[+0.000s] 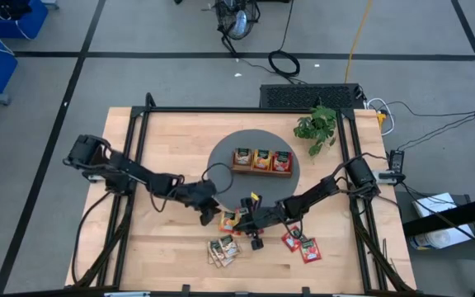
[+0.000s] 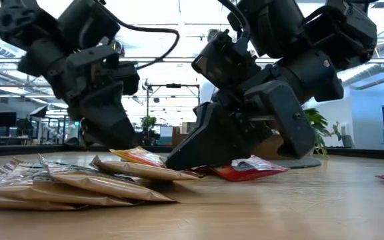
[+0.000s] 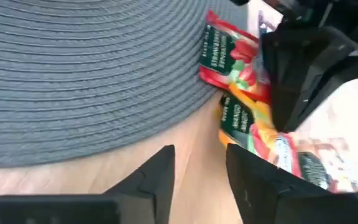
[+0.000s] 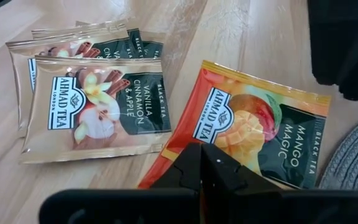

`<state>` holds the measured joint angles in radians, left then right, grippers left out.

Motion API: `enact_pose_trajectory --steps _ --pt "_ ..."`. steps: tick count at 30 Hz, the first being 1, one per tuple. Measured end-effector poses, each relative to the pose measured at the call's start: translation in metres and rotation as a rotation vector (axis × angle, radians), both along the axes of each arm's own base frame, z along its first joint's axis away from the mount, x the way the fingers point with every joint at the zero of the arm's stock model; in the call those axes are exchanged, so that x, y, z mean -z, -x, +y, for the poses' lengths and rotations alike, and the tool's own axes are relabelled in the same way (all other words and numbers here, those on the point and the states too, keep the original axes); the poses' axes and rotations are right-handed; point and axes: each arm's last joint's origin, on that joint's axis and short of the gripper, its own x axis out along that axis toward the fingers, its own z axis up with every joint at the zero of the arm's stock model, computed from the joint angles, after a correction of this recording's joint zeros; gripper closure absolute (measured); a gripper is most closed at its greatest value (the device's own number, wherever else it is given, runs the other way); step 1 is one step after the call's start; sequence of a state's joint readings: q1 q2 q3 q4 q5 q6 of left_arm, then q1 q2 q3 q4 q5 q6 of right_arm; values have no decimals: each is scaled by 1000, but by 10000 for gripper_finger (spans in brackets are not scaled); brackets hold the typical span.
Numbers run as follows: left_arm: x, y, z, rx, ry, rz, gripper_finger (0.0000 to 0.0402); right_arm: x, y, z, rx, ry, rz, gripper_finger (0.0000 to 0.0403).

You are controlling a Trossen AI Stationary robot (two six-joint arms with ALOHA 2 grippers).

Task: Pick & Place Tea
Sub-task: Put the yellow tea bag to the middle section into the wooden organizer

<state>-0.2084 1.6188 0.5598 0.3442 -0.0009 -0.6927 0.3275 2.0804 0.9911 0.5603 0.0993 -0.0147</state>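
Two dark grippers low over the pale wooden table, nearly meeting beside the round grey woven mat. Left gripper parted, grasping nothing, just short of an orange mango sachet and a red strawberry sachet at the mat's edge. Right gripper clenched on the orange mango sachet. Beside it, fanned tan vanilla-cinnamon-apple sachets. Farther off, two red sachets; more tea filling the brown wooden three-compartment tray on the mat.
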Motion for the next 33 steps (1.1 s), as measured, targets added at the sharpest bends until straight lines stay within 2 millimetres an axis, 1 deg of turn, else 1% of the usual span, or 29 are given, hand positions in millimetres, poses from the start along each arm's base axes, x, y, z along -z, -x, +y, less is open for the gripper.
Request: enact_pose_trajectory --steps 4,8,11,15,20,22,26,29,33 --pt "0 -1 9 65 82 22 239 1 1 -1 3 -2 1 403" --pt "3 -1 21 35 127 66 238 1 1 -1 -14 -14 2 403" --pt "2 -1 23 33 155 63 238 1 1 -1 -17 -9 0 403" --pt "5 -2 21 46 155 65 238 2 0 -7 -9 -7 2 403" --pt "9 -18 14 77 143 73 238 8 -3 -11 0 -17 -6 403" --pt "7 -33 9 121 149 49 238 13 -4 -12 5 -18 -13 403" --pt "10 -51 6 174 148 97 238 20 -5 -17 23 -28 12 403" --pt "10 -57 4 207 157 136 238 22 -4 -18 21 -26 33 403" --pt "11 -56 4 234 147 164 240 22 -4 -18 17 -28 37 403"
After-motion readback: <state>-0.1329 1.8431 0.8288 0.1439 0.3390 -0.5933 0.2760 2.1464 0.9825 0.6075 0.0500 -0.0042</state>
